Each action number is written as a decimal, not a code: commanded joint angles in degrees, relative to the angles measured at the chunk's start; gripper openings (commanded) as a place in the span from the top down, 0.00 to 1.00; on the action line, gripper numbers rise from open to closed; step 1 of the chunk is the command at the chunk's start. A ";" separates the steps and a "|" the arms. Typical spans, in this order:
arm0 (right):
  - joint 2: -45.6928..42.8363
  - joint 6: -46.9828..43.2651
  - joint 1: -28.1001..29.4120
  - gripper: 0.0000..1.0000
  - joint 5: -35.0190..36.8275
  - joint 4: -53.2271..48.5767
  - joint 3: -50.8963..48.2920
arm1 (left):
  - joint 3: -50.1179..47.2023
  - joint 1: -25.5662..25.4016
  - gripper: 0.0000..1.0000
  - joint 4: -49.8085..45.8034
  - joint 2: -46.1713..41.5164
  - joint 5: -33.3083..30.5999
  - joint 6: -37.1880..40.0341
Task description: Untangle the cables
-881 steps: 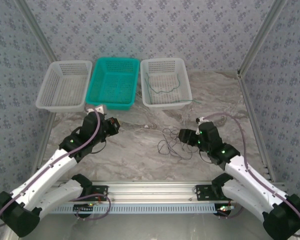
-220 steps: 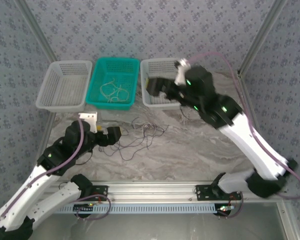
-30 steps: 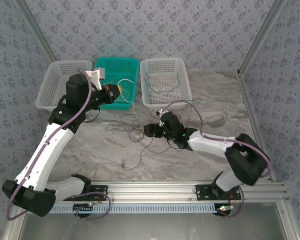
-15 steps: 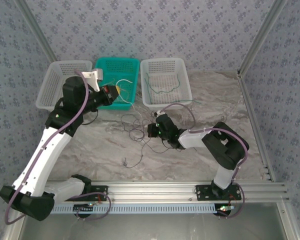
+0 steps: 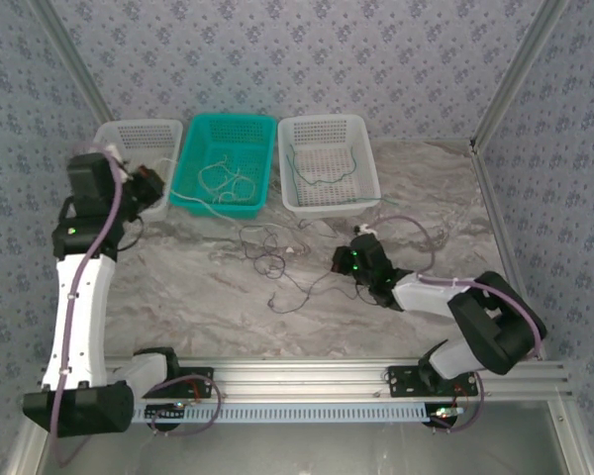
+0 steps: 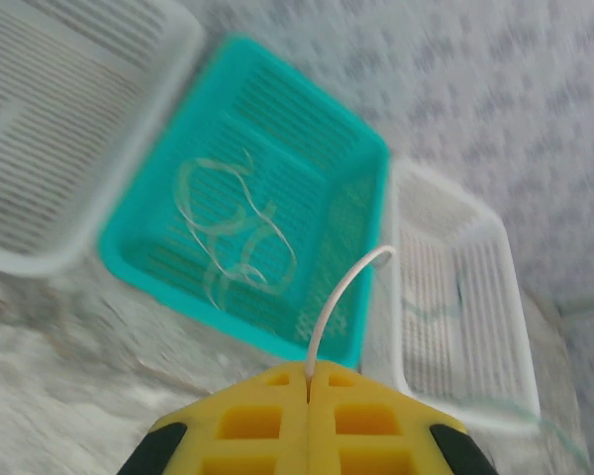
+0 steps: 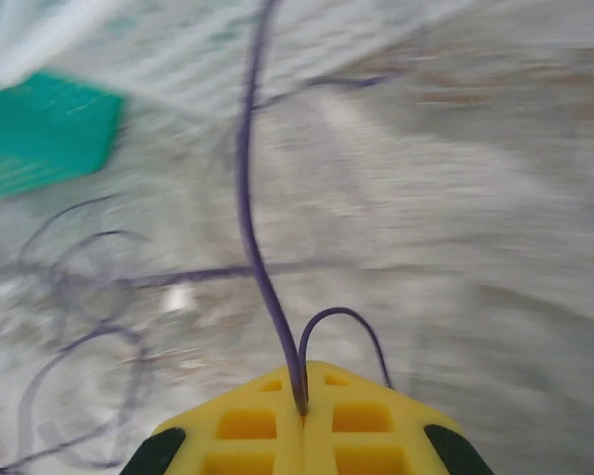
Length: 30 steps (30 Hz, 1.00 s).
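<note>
The teal basket (image 5: 232, 119) sits in the middle of a row of three at the far side of the desk (image 5: 436, 208). One white basket (image 5: 139, 125) stands just to its left and another white basket (image 5: 323, 119) just to its right. Inside the teal basket lie pale loops (image 5: 223, 178) of cable. The left gripper (image 6: 309, 378) is held up to the left of the teal basket, over the near corner of the left white basket. Its yellow fingers are pressed together on a pale cable (image 6: 339, 297) that arcs up from between them — whether this strand joins the loops in the teal basket cannot be told. A green cable (image 5: 322, 176) lies in the white basket to the right of the teal one. In front of the teal basket, on the desk, a dark purple cable (image 5: 267, 262) sprawls in loose tangled loops. The right gripper (image 7: 300, 396) is low at the desk, in front of and to the right of the teal basket, fingers closed tight — pinching the dark purple cable, which rises from the pinch in the blurred wrist view.
</note>
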 commanded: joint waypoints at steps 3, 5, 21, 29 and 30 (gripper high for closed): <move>-7.32 1.89 -6.81 1.00 4.52 -10.98 -4.04 | 3.33 4.22 1.00 3.65 -2.67 3.96 -1.46; -9.99 0.30 -8.48 1.00 4.01 -11.33 -4.71 | 2.63 4.18 1.00 6.75 -2.53 8.76 -2.79; -4.18 -22.97 11.54 0.36 -12.94 -10.66 15.89 | 4.06 -9.10 1.00 12.73 0.62 16.28 -2.06; 14.82 -24.92 19.53 0.31 -18.84 1.98 25.38 | 4.54 -11.48 1.00 12.23 0.71 14.30 -1.77; 17.11 -24.89 19.98 0.31 -20.06 2.40 26.98 | 4.53 -11.57 1.00 12.07 0.71 14.23 -1.75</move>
